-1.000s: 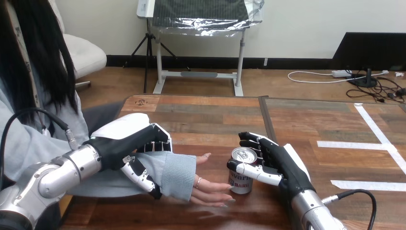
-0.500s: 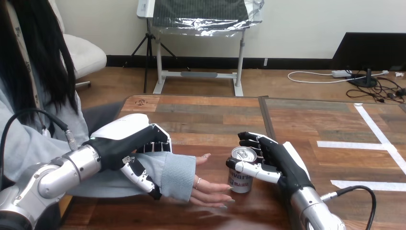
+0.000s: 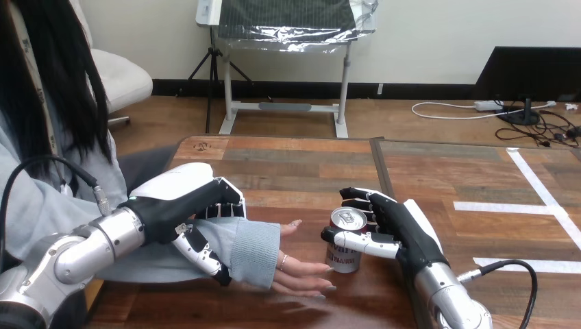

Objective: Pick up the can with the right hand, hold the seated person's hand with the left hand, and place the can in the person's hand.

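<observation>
A silver can with red print (image 3: 344, 247) stands upright on the wooden table (image 3: 301, 168), just right of the person's fingertips. My right hand (image 3: 390, 226) is curled round it, thumb across its front and fingers behind. The person's hand (image 3: 298, 271) lies palm up on the table, fingers pointing at the can. My left hand (image 3: 181, 205) is shut round the person's sleeved wrist, fingers over the top and thumb down the near side.
White tape strips (image 3: 541, 199) mark the table's right part. A seam (image 3: 384, 171) runs front to back along the table's middle. The person's forearm (image 3: 157, 257) reaches in across the left edge.
My right hand and the can have barely moved. My left hand and the person's hand have stayed still.
</observation>
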You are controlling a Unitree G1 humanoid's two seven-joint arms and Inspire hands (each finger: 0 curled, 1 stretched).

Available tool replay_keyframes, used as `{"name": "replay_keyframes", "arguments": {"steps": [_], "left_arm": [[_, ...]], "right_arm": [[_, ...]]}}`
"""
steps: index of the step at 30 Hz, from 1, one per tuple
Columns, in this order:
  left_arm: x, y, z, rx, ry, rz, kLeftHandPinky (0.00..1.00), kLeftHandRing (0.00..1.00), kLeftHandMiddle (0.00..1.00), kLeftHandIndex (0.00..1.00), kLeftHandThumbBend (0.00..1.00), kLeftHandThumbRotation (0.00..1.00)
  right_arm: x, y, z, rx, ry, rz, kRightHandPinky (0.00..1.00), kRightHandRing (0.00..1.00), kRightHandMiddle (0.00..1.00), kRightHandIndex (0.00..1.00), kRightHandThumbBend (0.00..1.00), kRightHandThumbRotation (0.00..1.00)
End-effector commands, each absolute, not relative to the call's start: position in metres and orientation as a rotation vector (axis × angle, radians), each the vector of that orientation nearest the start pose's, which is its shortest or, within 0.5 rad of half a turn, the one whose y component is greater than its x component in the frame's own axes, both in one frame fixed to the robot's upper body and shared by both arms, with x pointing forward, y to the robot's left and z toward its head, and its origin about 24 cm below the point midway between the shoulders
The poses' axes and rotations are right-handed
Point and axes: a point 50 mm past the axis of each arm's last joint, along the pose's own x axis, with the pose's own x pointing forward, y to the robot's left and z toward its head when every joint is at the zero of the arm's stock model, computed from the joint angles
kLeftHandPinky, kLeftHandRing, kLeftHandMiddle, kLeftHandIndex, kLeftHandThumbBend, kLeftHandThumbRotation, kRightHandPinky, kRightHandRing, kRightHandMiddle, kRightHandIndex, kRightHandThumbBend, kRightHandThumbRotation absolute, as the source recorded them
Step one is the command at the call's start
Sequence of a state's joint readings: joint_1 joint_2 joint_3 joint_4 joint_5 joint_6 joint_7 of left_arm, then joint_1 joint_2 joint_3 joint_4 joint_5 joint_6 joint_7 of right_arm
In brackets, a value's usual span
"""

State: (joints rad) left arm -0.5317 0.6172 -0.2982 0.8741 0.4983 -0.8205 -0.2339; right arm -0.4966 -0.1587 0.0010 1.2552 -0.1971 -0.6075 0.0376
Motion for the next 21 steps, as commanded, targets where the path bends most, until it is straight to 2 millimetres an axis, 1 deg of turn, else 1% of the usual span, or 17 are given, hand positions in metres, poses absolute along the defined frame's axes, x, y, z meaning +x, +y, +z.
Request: {"name": "replay_keyframes", "arguments": {"steps": [1,5,14,21], "left_arm": [[0.3378,0.1941,0.109,1.121,-0.419,-0.666,0.28,0.32,0.4,0.42,0.93,0.0],[0.3375,0.1942,0.109,1.119,-0.427,-0.666,0.27,0.32,0.4,0.42,0.93,0.0],[0.3375,0.1944,0.1097,1.115,-0.428,-0.666,0.27,0.32,0.39,0.42,0.94,0.0],[0.3372,0.1943,0.1103,1.118,-0.435,-0.666,0.27,0.32,0.39,0.42,0.94,0.0]], "right_arm": [[0.3056,-0.1746,-0.0293,-0.365,0.18,0.175,0.65,0.71,0.74,0.76,1.0,0.2],[0.3063,-0.175,-0.0288,-0.361,0.181,0.169,0.59,0.66,0.71,0.74,1.0,0.14],[0.3074,-0.1764,-0.0278,-0.366,0.182,0.159,0.52,0.57,0.65,0.68,0.99,0.05],[0.309,-0.1773,-0.0259,-0.376,0.177,0.155,0.51,0.54,0.6,0.63,0.98,0.01]]}}
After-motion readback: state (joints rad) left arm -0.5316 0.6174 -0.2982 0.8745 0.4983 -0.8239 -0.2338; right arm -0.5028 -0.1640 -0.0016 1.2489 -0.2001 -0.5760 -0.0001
